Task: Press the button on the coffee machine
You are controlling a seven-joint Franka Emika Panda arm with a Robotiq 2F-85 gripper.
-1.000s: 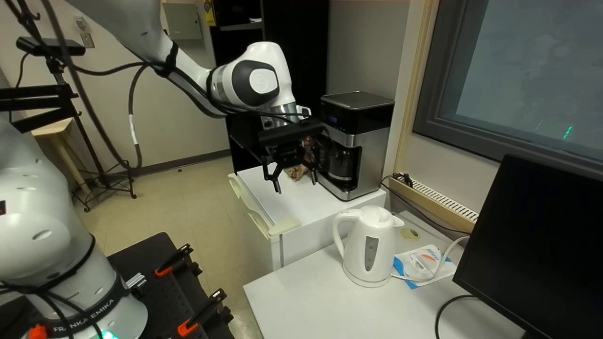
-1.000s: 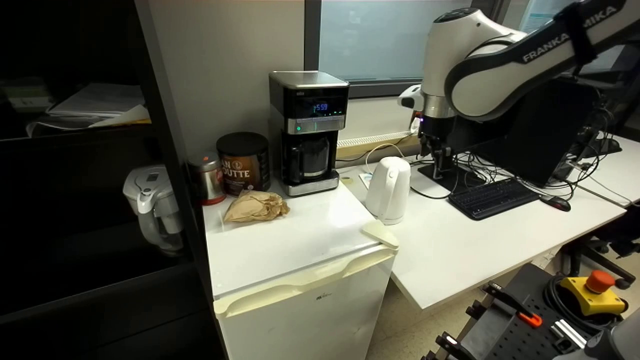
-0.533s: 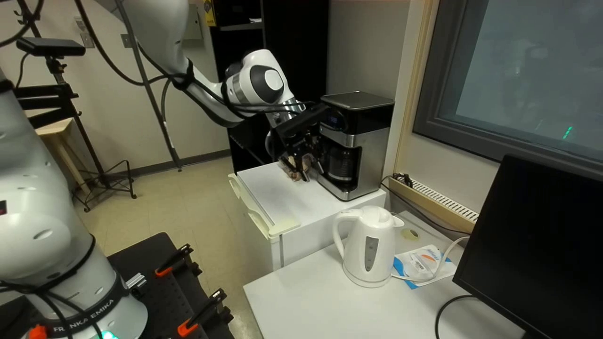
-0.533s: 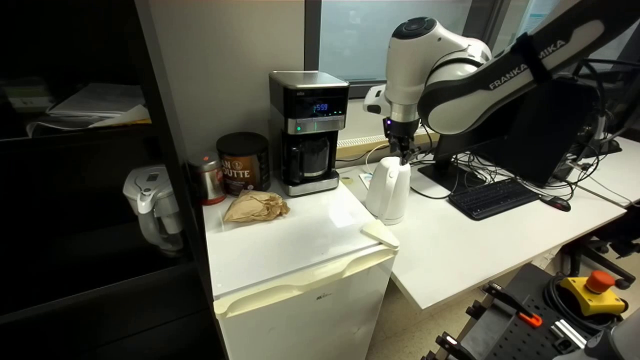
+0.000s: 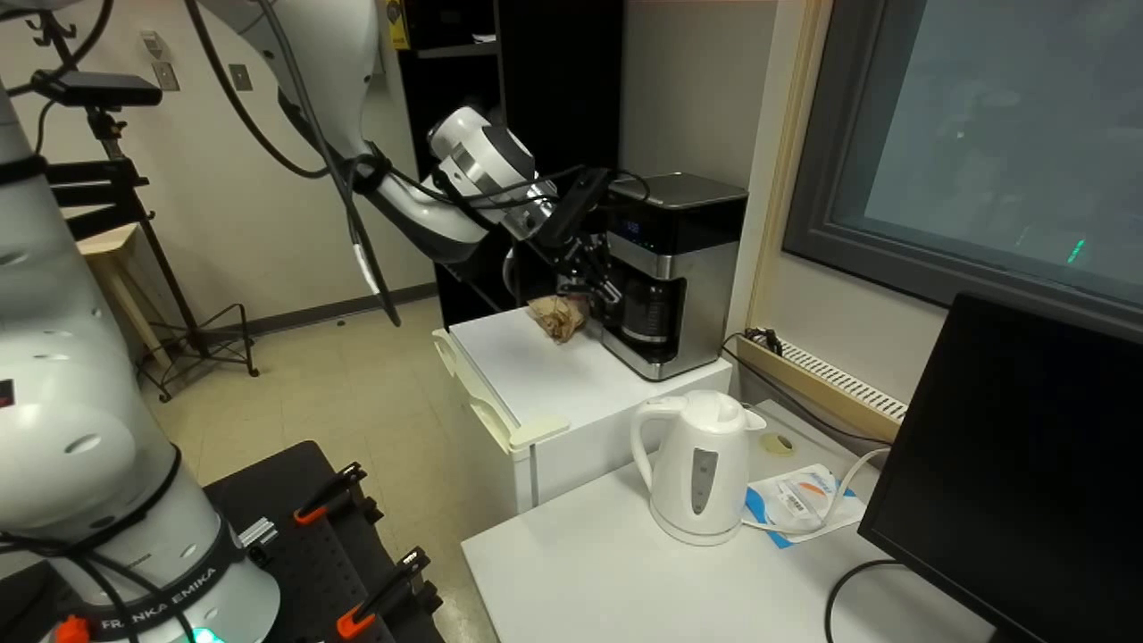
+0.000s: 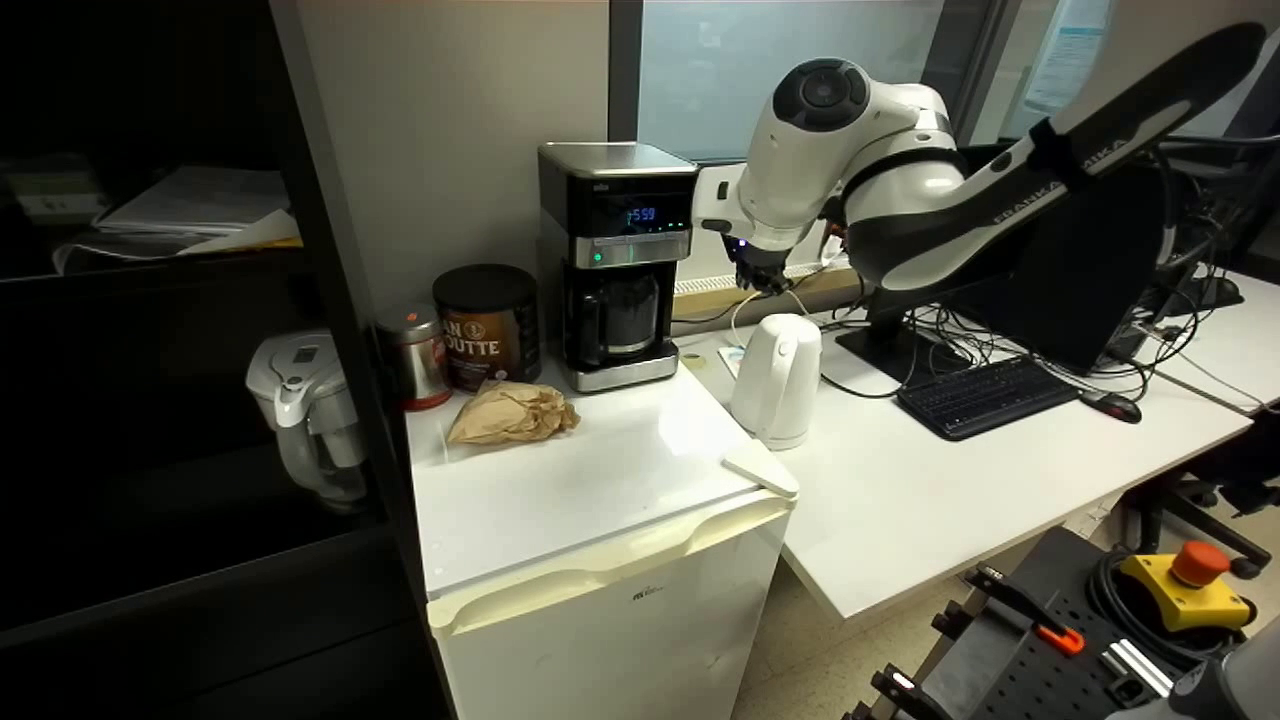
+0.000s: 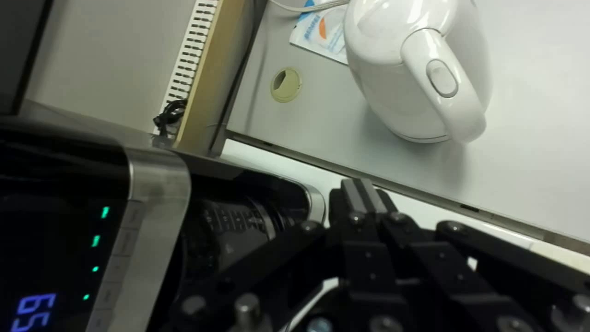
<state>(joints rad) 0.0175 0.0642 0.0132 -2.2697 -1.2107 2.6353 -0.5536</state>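
Note:
The black and steel coffee machine (image 6: 610, 190) stands on the white fridge, its blue clock display (image 6: 641, 215) lit and a dark carafe (image 6: 630, 315) in its recess. On its steel front band a small green-lit button (image 6: 597, 257) shows; the wrist view has a row of flat buttons (image 7: 115, 263) along that band. My gripper (image 7: 364, 198) is shut, pads together with nothing between them. It hangs tilted in front of the machine, apart from the buttons. In an exterior view the gripper (image 5: 614, 293) overlaps the carafe area; from another angle the gripper (image 6: 765, 283) is right of the machine.
A white kettle (image 6: 778, 380) sits on the lower desk beside the fridge (image 6: 600, 480). Left of the machine are a coffee tin (image 6: 490, 330), a metal canister (image 6: 415, 355) and a crumpled paper bag (image 6: 513, 412). A monitor (image 5: 1009, 473) stands farther along the desk.
The jaws have gone from open to shut. My arm has swung toward the coffee machine and the wrist has tilted, so the fingers now slant toward it. Machine and kettle have not moved.

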